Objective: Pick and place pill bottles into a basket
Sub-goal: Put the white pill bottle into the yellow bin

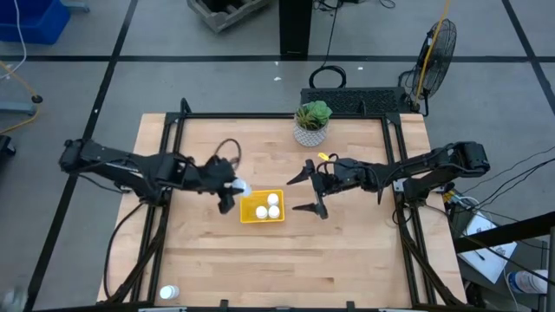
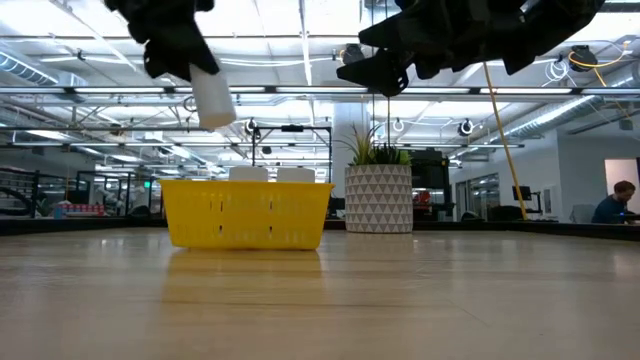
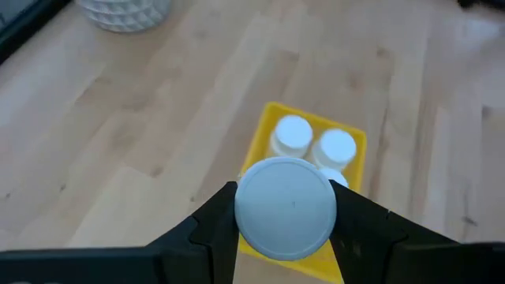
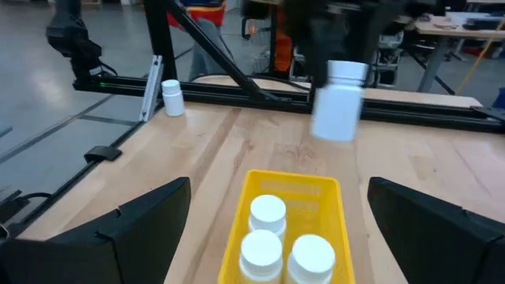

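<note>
Bottle (image 1: 241, 188) sits clamped in your left gripper (image 1: 232, 192), above the basket (image 1: 247, 213) edge; your right gripper (image 1: 314, 191) waits wide open beside it.

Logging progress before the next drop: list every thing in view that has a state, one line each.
left gripper: jaws shut on a pill bottle, raised beside the basket's left edge.
held pill bottle: in the air, above the basket's rim.
basket: on the table, holding three upright pill bottles.
fifth pill bottle: on the table's near-left corner, untouched.
right gripper: jaws open, empty, right of the basket.
plant pot: upright.
</note>
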You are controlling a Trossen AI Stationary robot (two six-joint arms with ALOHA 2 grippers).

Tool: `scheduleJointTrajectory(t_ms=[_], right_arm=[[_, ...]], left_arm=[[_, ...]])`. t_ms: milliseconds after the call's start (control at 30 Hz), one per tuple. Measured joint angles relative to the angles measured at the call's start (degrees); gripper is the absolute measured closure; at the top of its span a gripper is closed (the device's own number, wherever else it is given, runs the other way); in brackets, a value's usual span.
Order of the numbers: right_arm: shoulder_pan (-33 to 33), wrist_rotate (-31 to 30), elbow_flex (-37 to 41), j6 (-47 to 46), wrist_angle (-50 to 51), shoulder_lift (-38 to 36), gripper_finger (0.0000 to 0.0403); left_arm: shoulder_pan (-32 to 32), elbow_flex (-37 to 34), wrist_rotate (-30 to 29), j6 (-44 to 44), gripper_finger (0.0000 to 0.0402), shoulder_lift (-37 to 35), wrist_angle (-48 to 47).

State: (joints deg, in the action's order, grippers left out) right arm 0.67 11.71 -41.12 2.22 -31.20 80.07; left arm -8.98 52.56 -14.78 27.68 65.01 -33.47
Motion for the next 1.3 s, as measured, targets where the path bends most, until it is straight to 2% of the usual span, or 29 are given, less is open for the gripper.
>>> scheduleJointTrajectory(t_ms=[200, 367, 567, 1300], right_arm=[[0.0, 0.1, 0.0, -0.3, 0.2, 0.0, 0.0023], [0.1, 0.2, 0.0, -0.8, 0.3, 0.0, 0.0023], [0.1, 0.3, 0.0, -1.1, 0.7, 0.0, 0.0023], [0.2, 0.4, 0.0, -1.1, 1.1, 0.0, 0.0023]], left_arm=[[-2.0, 9.2, -0.4, -3.2, 0.0236, 10.8, -4.5], [-1.9, 11.4, -1.8, -4.5, 0.0236, 16.5, -6.4], [-1.9, 10.5, -1.9, -4.9, 0.0236, 18.4, -2.7], [-1.2, 10.2, -0.7, -6.6, 0.0236, 23.7, -0.1]])
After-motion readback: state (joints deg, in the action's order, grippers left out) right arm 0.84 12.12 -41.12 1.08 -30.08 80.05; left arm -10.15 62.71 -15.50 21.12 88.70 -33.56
